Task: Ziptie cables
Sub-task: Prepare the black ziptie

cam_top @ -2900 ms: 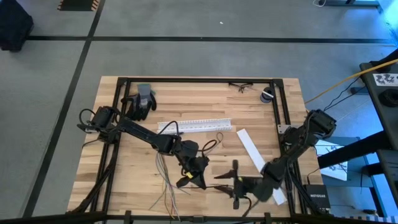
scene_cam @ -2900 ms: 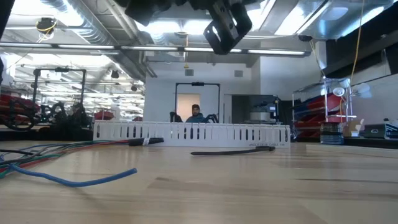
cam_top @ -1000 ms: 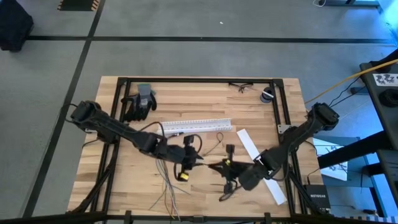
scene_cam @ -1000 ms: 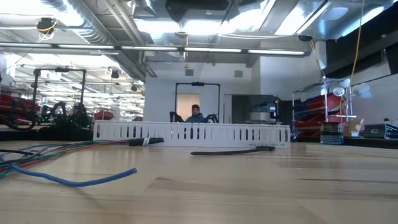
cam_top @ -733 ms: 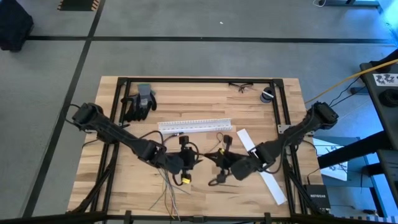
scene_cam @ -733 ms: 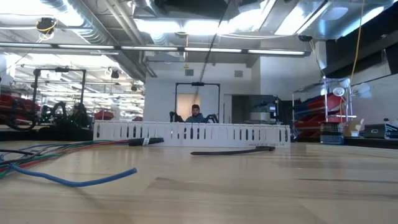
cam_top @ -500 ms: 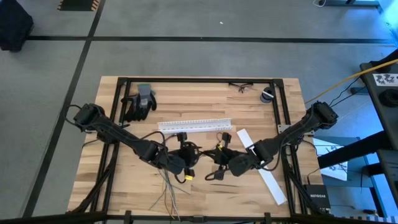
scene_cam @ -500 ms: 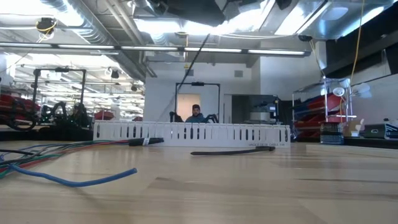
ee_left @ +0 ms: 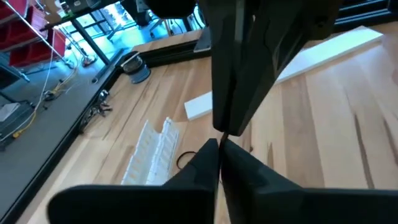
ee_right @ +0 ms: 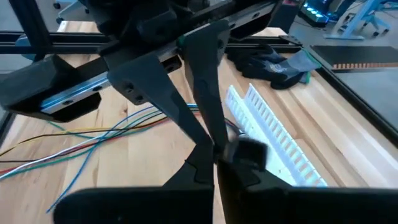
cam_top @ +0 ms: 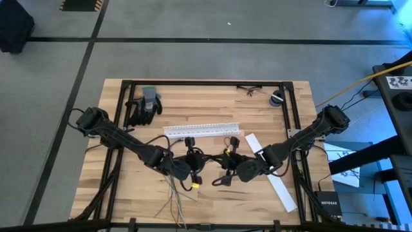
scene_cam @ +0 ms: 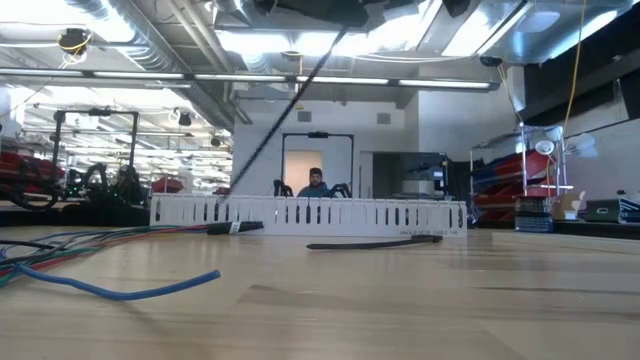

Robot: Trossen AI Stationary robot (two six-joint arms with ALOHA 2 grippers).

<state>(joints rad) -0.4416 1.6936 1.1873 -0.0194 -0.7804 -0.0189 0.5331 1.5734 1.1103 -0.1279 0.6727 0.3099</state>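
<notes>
My work surface is a pale butcher-block wooden table (cam_top: pixel 129 193) with a black metal frame round its edges; my two dark arms reach in from its left and right edges and meet above the middle, raised clear of the wood; the long white slotted plastic channel (cam_top: pixel 201 129) lies across the middle, nearer the far edge, and in the low view it stands as a toothed white wall (scene_cam: pixel 305 213); a flat white plastic strip (cam_top: pixel 270 173) runs slantwise from beside the channel's right end toward the near right corner, partly under my right arm; a pair of dark work gloves with grey cuffs (cam_top: pixel 144 107) lies near the far left corner; the cables (cam_top: pixel 175 196), a loose bundle of thin limp blue, green, red, yellow, white and black wires, fan out from the middle toward the near edge, under my left arm; a thin stiff black ziptie (scene_cam: pixel 374 241) lies on the wood just in front of the channel; clear safety glasses (cam_top: pixel 250 90) and a small round roll (cam_top: pixel 277 99) sit by the far right corner; my left gripper (ee_left: pixel 217 144) has its fingers pressed together, tip to tip with my right gripper (ee_right: pixel 214 151), whose fingers are likewise pressed together; whether a ziptie is pinched between either pair I cannot tell; a thin dark line slants down from the grippers in the low view.
</notes>
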